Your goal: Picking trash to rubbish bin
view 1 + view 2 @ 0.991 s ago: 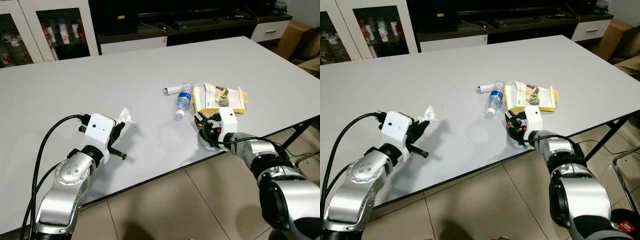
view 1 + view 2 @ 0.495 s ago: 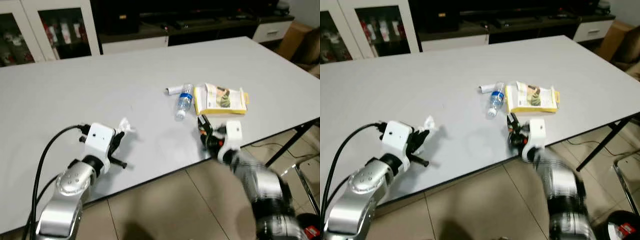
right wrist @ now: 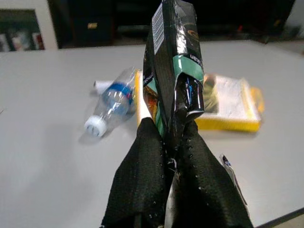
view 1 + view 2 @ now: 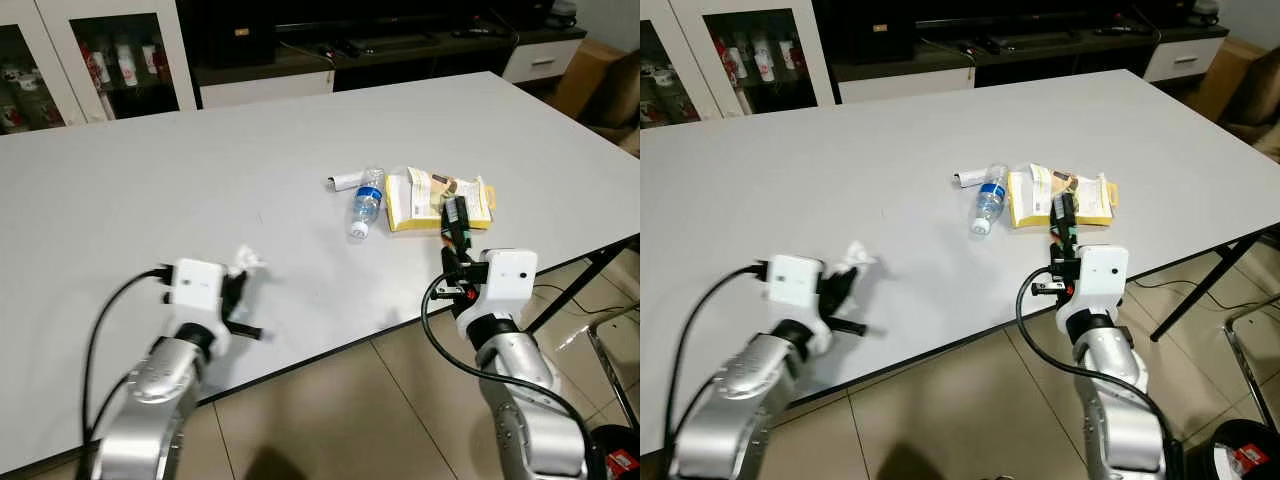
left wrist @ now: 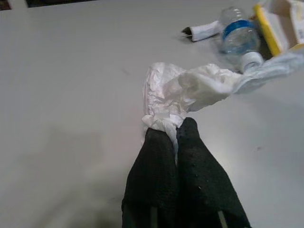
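Lifted since a second ago, the right gripper pinches a dark wrapper upright over the tabletop's near edge; the left gripper clamps crumpled tissue. Either thin pinch could slip mid-carry.

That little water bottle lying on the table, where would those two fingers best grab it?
Probably across the middle of the water bottle, near its blue label. It lies on its side, cap toward the robot, so the round body offers two opposite walls to pinch from above. The yellow box lies close on one side and a white tube near its base, so coming straight down looks safest. Both grippers already hold trash.
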### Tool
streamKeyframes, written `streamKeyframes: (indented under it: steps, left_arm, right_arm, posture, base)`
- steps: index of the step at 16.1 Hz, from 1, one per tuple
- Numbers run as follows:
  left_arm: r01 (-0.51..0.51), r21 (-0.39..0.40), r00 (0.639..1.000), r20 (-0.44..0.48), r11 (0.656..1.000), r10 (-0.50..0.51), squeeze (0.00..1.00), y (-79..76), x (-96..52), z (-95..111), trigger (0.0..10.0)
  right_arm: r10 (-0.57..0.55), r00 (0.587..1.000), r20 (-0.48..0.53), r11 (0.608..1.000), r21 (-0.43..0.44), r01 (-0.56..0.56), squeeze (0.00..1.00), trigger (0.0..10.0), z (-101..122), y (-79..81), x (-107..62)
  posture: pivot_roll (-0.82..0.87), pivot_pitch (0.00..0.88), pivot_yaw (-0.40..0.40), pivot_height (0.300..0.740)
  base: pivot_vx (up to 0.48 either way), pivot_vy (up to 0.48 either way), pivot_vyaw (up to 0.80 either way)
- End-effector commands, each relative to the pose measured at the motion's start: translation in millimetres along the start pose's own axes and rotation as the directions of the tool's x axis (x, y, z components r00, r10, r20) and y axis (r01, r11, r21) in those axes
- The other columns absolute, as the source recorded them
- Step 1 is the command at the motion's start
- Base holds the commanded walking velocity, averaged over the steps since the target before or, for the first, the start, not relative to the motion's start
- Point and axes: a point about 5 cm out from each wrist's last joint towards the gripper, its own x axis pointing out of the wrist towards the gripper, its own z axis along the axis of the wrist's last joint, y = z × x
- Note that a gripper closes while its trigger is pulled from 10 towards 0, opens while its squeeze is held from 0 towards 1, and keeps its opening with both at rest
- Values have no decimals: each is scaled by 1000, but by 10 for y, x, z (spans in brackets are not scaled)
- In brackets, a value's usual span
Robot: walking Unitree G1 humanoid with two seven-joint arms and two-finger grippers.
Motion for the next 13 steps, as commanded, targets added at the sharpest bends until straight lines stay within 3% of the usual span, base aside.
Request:
streamKeyframes:
  steps: [1,4,7,8,9,11,13]
  left_arm:
    - [-1,22,1000,30,1000,0,0,-34,51,48,10000]
    - [29,82,997,73,996,-35,0,-103,78,71,10000]
    - [24,-15,998,51,1000,-24,0,-88,30,1,10000]
    - [23,-14,999,48,1000,-22,0,-83,24,-13,10000]
    - [3,52,999,44,999,-5,0,-84,5,-56,10000]
    - [-37,24,999,39,999,36,0,-50,-35,-106,10000]
    - [-59,67,998,25,996,58,0,-27,-88,-154,10000]
  right_arm:
    - [-30,997,66,999,-41,33,0,10000,119,-28,-69]
    - [-58,998,34,997,-45,60,0,10000,24,-37,-163]
    - [-71,997,24,996,-58,72,0,10000,-4,-52,-236]
    - [-72,997,23,996,-59,73,0,10000,-11,-57,-246]
    - [-59,998,17,998,-25,59,0,10000,-44,-73,-280]
    - [-34,999,-12,999,-21,34,0,10000,-135,-50,-288]
    - [-25,999,-35,1000,-15,24,0,10000,-183,-37,-285]
  posture:
    - [-28,0,-32,740]
    - [-31,0,-27,740]
    - [-32,0,-33,740]
    - [-30,0,-36,740]
    - [-1,0,-60,740]
    - [13,0,-74,740]
    - [20,0,-81,740]
  base:
    - [0,0,-800]
    - [0,0,-800]
    - [0,0,-800]
    - [0,0,-800]
    - [0,0,-800]
    - [0,0,-800]
    - [0,0,-800]
